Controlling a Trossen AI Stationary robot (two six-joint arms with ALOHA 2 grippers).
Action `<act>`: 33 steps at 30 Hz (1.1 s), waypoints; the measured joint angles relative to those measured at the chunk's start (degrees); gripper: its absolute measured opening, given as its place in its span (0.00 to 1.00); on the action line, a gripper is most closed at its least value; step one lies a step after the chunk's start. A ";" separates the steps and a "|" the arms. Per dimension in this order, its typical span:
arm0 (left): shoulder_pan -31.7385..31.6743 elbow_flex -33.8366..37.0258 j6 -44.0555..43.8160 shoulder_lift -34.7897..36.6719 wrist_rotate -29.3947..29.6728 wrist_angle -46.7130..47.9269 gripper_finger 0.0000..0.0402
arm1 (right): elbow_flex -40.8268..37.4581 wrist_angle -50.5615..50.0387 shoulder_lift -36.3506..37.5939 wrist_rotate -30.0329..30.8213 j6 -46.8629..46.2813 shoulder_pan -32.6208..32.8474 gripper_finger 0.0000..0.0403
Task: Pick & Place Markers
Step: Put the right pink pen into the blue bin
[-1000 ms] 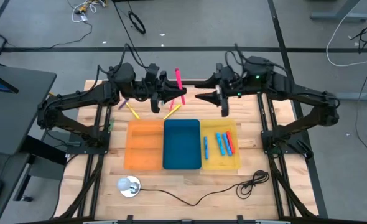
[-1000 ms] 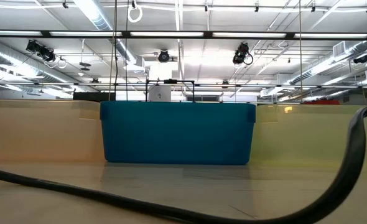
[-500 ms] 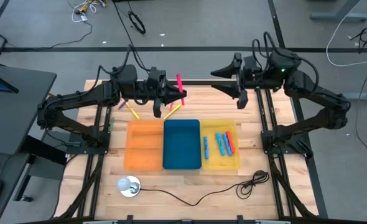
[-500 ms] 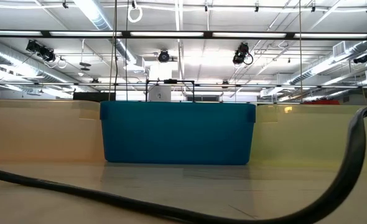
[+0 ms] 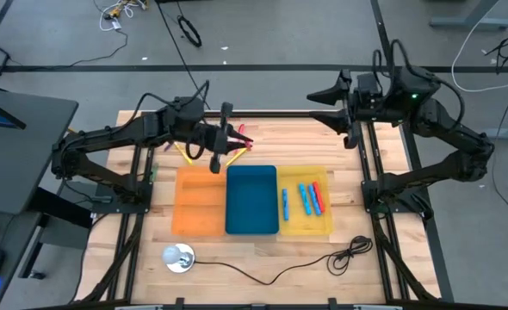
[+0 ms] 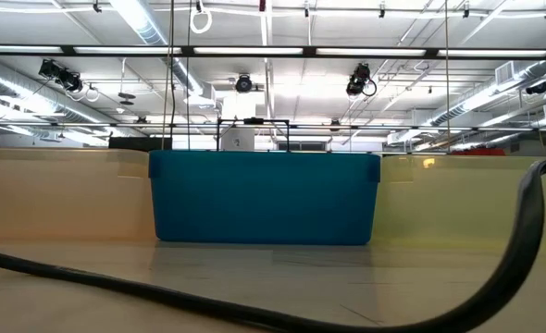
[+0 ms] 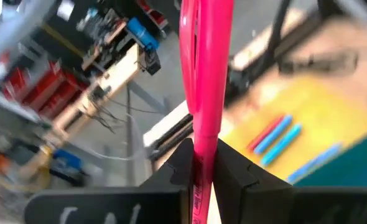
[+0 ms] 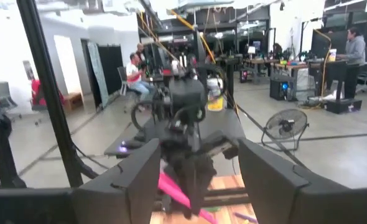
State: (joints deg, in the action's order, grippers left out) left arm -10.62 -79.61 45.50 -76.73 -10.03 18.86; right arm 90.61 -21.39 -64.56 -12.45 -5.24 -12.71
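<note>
My left gripper (image 5: 234,138) is over the table's far half, just beyond the seam of the orange tray (image 5: 201,201) and the blue tray (image 5: 251,200), and is shut on a pink marker (image 7: 206,74). My right gripper (image 5: 331,112) hangs open above the far right, holding nothing; its wrist view looks across at the left gripper and the pink marker (image 8: 176,193). Blue and red markers (image 5: 308,198) lie in the yellow tray (image 5: 323,226). Two yellow markers (image 5: 185,154) and a purple one (image 5: 168,146) lie on the wood. My left gripper pinches the pink marker's barrel (image 7: 203,163) between its two fingers. The fingers lie across the marker, and most of its length sticks out to one side of them. The marker is lifted clear of the table and shows short from above, so it stands steeply.
The three trays sit side by side in the table's middle; the blue tray's wall (image 6: 264,197) fills the low view. A black cable (image 5: 340,256) and a small round lamp-like object (image 5: 178,257) lie near the front edge.
My left gripper has rolled about its own axis and sunk a little; the pink marker, which pointed toward the far edge, has tipped steeply. My right gripper has risen and drawn back toward the table's far right corner.
</note>
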 joint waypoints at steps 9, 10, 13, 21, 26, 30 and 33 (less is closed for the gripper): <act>-0.12 -0.09 29.60 -0.26 4.12 3.11 0.09 | 0.00 1.14 0.86 -0.02 -5.48 0.00 0.53; -0.14 -0.09 31.87 -0.26 4.83 4.37 0.09 | 0.00 0.79 0.86 -0.02 -5.93 0.00 0.53; -0.13 -0.15 34.66 -1.07 5.57 8.17 0.09 | 0.00 -1.62 1.09 -1.41 -6.31 0.00 0.53; 1.67 -0.07 40.73 -6.30 7.86 20.08 0.09 | 0.02 -6.24 3.33 -1.70 -2.59 0.03 0.53; 3.26 -0.07 45.12 -11.39 11.30 20.53 0.09 | 0.02 -6.63 3.79 -1.62 -1.89 0.04 0.53; 4.23 -0.07 47.22 -15.96 12.96 20.67 0.09 | 0.02 -7.16 3.81 -1.55 -0.57 0.04 0.53; 5.12 -0.07 48.23 -19.24 13.13 20.61 0.09 | 0.02 -8.43 3.78 -1.57 -0.28 0.04 0.53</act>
State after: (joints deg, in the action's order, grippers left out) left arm -5.51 -79.68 93.73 -95.97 3.10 39.47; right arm 90.63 -29.82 -60.78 -14.02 -5.52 -12.67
